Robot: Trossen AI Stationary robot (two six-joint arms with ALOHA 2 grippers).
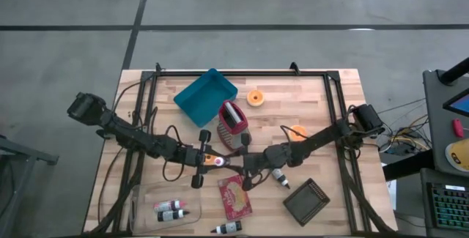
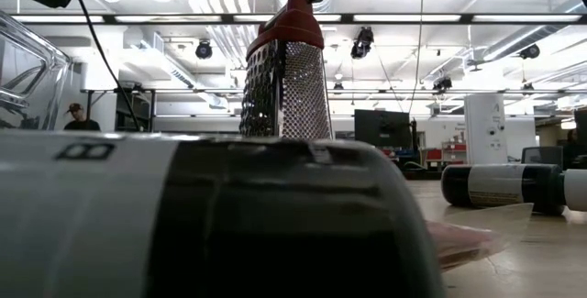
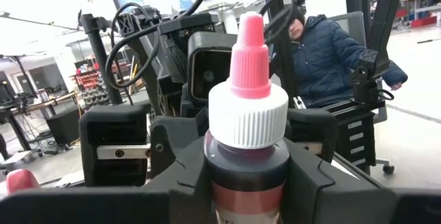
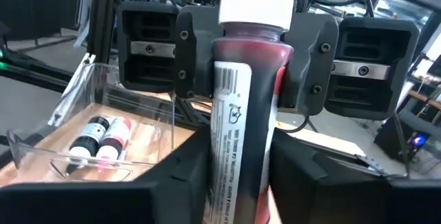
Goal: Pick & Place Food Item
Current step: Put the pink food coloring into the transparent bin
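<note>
Bottle: a small bottle (image 3: 248,148) of dark red liquid with a white ribbed cap and a pink nozzle, held in the air between the two arms, above the front middle of the worktop (image 1: 322,99).
Left end effector: the left end effector (image 1: 207,160) has its fingers (image 3: 172,176) pressed on either side of the bottle below the cap.
Right end effector: the right end effector (image 1: 245,170) faces the left one, and the labelled body of the bottle lies between its fingers (image 4: 303,176); I cannot tell whether they press on it.
Nearby: just behind the meeting point stands a metal grater (image 1: 234,126) with a red top; a red packet (image 1: 234,197) lies flat just in front.
Clear bin: at the front left a clear bin (image 1: 143,209) holds two more small bottles (image 1: 170,210).
Farther out: a blue tray (image 1: 205,96) lies tilted at the back, and a dark square tray (image 1: 306,201) sits at the front right.
</note>
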